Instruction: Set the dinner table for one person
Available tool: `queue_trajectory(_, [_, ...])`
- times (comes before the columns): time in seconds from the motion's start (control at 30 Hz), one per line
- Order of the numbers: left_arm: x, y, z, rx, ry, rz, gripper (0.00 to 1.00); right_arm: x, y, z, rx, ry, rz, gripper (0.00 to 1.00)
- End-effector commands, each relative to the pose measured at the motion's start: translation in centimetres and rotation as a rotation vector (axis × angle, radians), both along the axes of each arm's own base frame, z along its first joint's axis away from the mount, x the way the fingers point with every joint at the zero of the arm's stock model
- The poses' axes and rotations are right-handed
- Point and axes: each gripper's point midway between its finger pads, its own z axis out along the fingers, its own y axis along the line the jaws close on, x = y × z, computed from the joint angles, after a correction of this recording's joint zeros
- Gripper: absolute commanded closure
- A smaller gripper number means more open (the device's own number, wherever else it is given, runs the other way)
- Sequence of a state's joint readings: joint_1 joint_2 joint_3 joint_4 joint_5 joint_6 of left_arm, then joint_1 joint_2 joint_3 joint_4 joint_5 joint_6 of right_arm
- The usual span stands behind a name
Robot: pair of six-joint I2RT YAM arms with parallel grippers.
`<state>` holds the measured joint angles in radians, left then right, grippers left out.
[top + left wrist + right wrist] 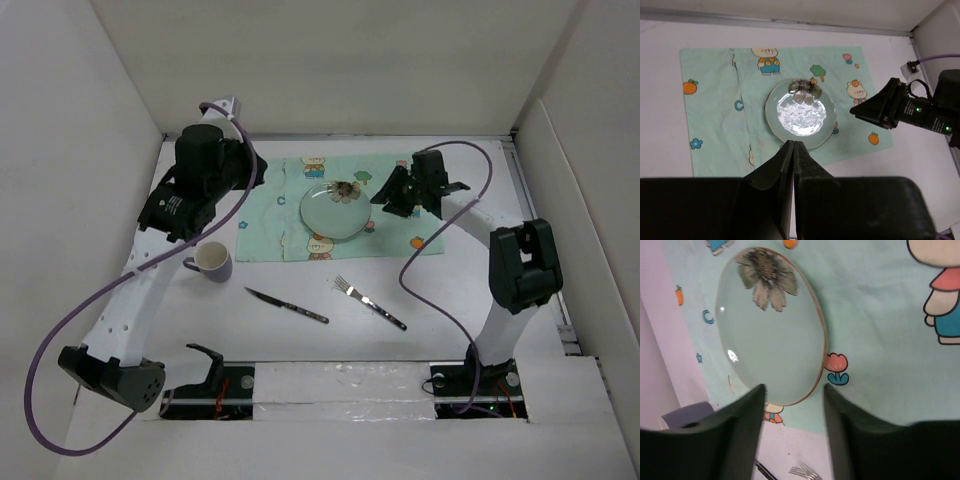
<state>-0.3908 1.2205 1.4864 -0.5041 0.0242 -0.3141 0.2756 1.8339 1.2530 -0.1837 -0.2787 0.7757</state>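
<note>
1. L gripper (793, 146): my fingers clenched tip to tip, nothing between them. Hangs over the left side of the placemat (715, 115), pointing at the plate (800, 117).
2. R gripper (794, 390): my jaws apart, gripping nothing. In wrist view the plate's near rim shows in the gap; contact can't be told.
3. Plate: round, pale green w/ a flower print at its far edge, lying flat on the mat's middle.
4. Placemat: mint-green cloth, cartoon print, lying flat at the far centre of the dinner table (260, 340).
5. Mug (212, 260): lavender, upright, on bare tabletop just off the mat's near-left corner.
6. Knife (287, 305) and fork (368, 298): side by side on bare tabletop near of the mat, apart, both angled.
</note>
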Motion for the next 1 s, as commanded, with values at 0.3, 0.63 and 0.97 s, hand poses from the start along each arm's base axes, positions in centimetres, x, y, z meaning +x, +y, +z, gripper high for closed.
queue_trajectory(0.3, [-5.1, 0.8, 11.2, -0.298, -0.219, 0.016, 0.69, -7.5, 15.1, 16.7, -0.028, -0.411, 0.443, 1.00])
queue_trajectory(0.63, [-11.2, 3.2, 12.5, -0.417, -0.262, 0.035, 0.63, -10.5, 29.6, 12.0, -0.094, -0.372, 0.603, 0.32])
queue_trajectory(0.97, [-12.7, 3.3, 11.1, -0.380, -0.229, 0.004, 0.62, -12.5, 37.7, 6.7, -0.071, -0.316, 0.707, 0.22])
